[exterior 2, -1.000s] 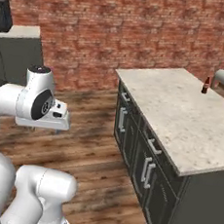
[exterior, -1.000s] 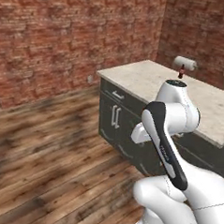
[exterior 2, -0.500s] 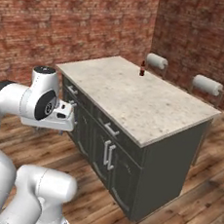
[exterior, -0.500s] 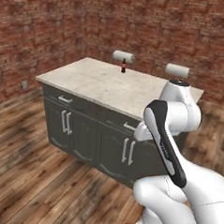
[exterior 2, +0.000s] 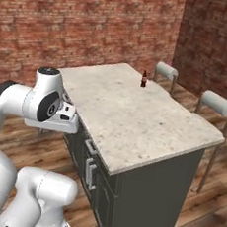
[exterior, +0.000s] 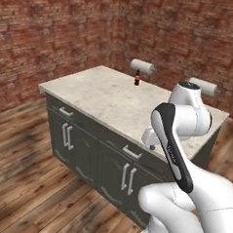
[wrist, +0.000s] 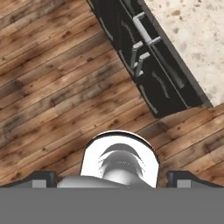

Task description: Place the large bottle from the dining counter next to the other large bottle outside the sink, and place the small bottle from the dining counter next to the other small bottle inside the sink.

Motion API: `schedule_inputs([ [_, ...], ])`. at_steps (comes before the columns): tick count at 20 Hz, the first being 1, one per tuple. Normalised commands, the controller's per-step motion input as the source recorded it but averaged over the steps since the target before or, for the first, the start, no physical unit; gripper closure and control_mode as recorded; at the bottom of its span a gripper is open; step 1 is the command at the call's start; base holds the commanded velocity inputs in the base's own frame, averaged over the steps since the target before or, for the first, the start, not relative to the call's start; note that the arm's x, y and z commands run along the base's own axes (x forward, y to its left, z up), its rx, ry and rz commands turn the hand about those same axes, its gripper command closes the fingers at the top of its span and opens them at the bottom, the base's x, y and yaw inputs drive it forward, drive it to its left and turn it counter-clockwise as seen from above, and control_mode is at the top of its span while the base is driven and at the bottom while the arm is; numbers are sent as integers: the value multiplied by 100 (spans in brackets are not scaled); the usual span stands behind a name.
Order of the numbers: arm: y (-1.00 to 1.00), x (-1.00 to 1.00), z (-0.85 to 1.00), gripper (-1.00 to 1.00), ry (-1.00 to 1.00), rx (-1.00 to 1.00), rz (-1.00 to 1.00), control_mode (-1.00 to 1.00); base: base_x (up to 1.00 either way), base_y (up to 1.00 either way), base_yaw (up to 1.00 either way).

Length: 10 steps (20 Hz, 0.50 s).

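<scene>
Gripper [wrist: 112, 181] fingers stand wide apart and empty, pointing down at the wooden floor [wrist: 52, 96] beside the dining counter [exterior 2: 135, 118], with the arm folded close to the base. One small brown bottle [exterior 2: 144, 79] stands upright near the counter's far edge, by a padded stool [exterior 2: 167, 70]; it looks like the small bottle, though it is tiny here. From the hand it lies well ahead across the stone top, its long axis vertical.
</scene>
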Motion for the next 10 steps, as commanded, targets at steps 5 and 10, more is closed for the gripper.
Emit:
schedule_inputs([
  [5,0,0,0,-100,0,0,0,100,22,-93,39],
  [10,0,0,0,-100,0,0,0,100,0,-100,31],
])
